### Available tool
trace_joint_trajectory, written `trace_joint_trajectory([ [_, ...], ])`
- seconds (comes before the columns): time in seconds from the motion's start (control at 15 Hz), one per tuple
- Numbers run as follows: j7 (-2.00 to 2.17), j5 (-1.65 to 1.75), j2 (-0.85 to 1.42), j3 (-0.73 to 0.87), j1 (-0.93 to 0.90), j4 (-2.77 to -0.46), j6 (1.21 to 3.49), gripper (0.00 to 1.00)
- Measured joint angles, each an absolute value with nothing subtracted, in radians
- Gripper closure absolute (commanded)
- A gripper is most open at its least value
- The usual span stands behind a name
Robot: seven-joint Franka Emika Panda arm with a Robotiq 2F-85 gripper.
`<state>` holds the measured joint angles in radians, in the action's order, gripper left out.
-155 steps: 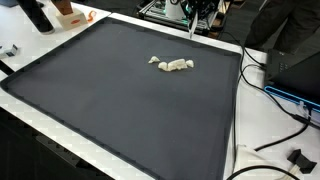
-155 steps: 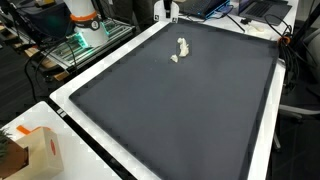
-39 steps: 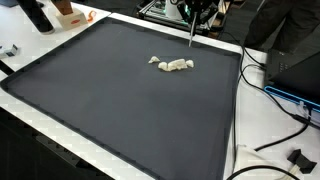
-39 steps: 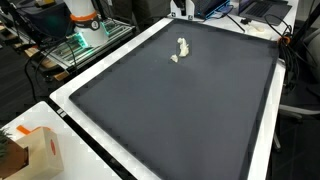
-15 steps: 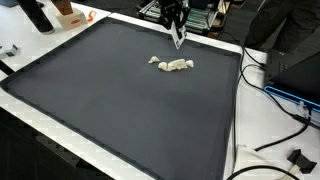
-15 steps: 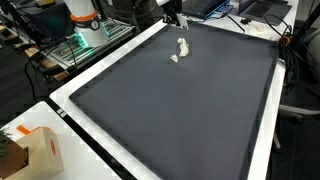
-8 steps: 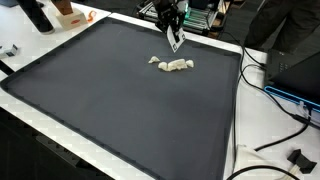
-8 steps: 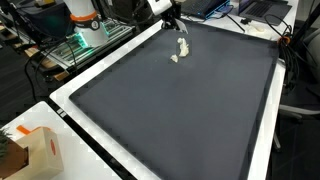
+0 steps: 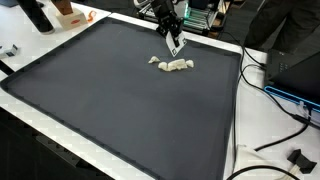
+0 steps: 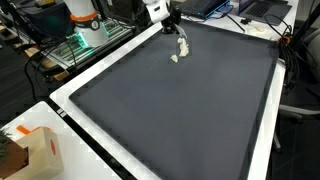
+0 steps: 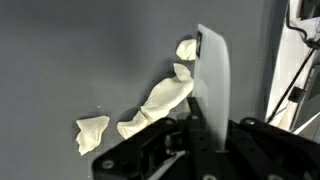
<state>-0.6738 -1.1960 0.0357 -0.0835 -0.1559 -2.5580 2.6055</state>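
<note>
A loose row of crumpled white pieces (image 9: 172, 64) lies on the black mat (image 9: 120, 110) near its far edge; it also shows in the other exterior view (image 10: 181, 47). My gripper (image 9: 168, 28) is shut on a flat white strip (image 9: 175, 46) that hangs down just behind the pieces. In the wrist view the strip (image 11: 212, 80) stands out from the jaws (image 11: 200, 138), with its edge right beside the long twisted piece (image 11: 160, 100). I cannot tell if they touch. A small separate piece (image 11: 92, 132) lies at the left.
The mat has a black border (image 10: 80, 120). A cardboard box (image 10: 35, 152) stands at one corner with an orange object (image 9: 68, 14) beside it. Cables (image 9: 275, 95) and electronics (image 10: 215, 8) lie along the mat's edges.
The gripper with the white strip has come in from beyond the mat's far edge and down, closer to the white pieces. The pieces have not moved.
</note>
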Motion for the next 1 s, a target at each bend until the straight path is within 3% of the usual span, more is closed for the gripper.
trace_joint_trajectory([
  [1.0, -0.748, -1.339, 0.102, -0.084, -0.156, -2.512, 2.590, 0.99],
])
